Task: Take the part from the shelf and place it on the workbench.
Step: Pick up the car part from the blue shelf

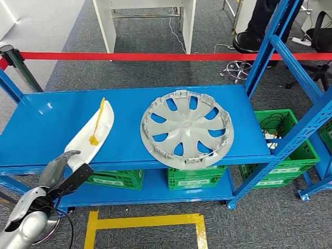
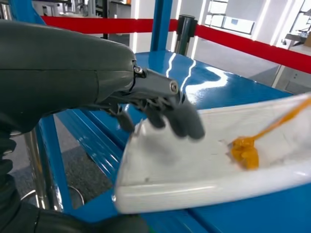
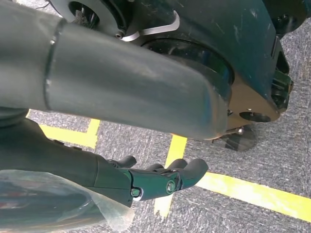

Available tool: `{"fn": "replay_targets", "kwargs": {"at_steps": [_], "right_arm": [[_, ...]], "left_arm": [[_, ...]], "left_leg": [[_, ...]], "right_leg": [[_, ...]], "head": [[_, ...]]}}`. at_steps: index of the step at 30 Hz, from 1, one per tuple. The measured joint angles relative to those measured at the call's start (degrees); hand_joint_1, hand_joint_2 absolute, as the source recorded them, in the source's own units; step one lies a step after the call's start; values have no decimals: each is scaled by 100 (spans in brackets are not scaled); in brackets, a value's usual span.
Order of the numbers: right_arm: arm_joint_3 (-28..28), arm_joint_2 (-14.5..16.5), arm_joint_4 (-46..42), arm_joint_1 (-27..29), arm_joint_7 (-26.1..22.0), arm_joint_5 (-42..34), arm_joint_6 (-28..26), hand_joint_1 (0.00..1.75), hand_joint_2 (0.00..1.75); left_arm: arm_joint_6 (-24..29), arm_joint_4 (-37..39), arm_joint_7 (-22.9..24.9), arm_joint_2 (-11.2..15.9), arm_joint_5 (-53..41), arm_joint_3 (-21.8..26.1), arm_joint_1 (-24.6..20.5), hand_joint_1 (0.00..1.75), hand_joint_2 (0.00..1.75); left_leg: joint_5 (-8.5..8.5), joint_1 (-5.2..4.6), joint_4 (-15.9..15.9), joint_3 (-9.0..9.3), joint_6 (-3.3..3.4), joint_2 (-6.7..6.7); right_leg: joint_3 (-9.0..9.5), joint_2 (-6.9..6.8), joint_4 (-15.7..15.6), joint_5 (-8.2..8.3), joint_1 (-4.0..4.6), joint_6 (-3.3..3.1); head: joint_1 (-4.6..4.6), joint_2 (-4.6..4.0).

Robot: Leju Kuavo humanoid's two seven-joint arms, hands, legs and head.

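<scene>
A white curved part (image 1: 91, 136) with a strip of yellow tape lies at the left of the blue shelf (image 1: 35, 129); its near end reaches the shelf's front edge. My left hand (image 1: 66, 171) is at that near end, fingers above and dark thumb lower. In the left wrist view its fingertips (image 2: 183, 121) hover just above the white part (image 2: 205, 165), with the hand still spread wide. A grey wheel cover (image 1: 187, 128) lies flat at the shelf's middle, overhanging the front edge. My right hand (image 3: 161, 179) hangs over the carpet with nothing in it, fingers nearly straight.
A red barrier band (image 1: 156, 56) runs behind the shelf. Green crates (image 1: 195, 178) stand on the lower level and one (image 1: 289, 150) to the right. Blue uprights (image 1: 289, 135) frame the right end. Yellow tape (image 1: 144, 223) marks the floor. A person's legs (image 1: 262, 21) stand at the back right.
</scene>
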Motion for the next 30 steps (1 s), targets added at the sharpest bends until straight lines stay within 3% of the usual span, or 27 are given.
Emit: {"fn": "replay_targets", "kwargs": {"at_steps": [1, 2, 4, 5, 19, 26, 30], "right_arm": [[1, 0, 0, 0, -7, -9, 0, 0, 0], [2, 0, 0, 0, -16, -22, -1, 0, 0], [7, 0, 0, 0, -39, -60, -6, 0, 0], [13, 0, -1, 0, -51, -80, -13, 0, 0], [52, -7, -2, -8, -161, -215, -91, 0, 0], [52, -10, -4, -7, -219, -252, -156, 0, 0], [54, -35, -66, -1, -263, -256, -226, 0, 0]], "left_arm": [[1, 2, 2, 2, -13, 0, -4, 82, 175], [3, 4, 2, 3, -31, 0, -10, 101, 175], [8, 14, 2, 4, -78, 0, -32, 161, 175], [10, 22, 2, 4, -101, 0, -47, 173, 175], [395, 38, -78, -24, -317, 53, -286, 175, 175], [986, -250, -370, -83, -464, 230, -274, 175, 175], [1712, -657, -668, -119, -937, 351, -252, 175, 175]], "left_leg": [[0, 0, 0, 0, 0, 0], [0, 0, 0, 0, 0, 0], [0, 0, 0, 0, 0, 0], [1, 0, 0, 0, 0, 0], [8, 0, 0, 0, -2, 0], [11, 0, 0, -2, -3, 0], [13, 0, 0, -11, -2, 0]], "right_leg": [[0, 0, 0, 0, 0, 0], [0, 0, 0, 0, 0, 0], [0, 0, 0, 1, 0, 0], [0, 0, 0, 1, 0, 0], [0, 1, 0, 9, 0, -3], [-2, 1, 0, 11, 0, -4], [-9, 1, 0, 14, 0, -2]], "head": [[1, 0], [1, 0], [1, 0], [1, 0], [1, 0], [0, 0], [1, 0]]}}
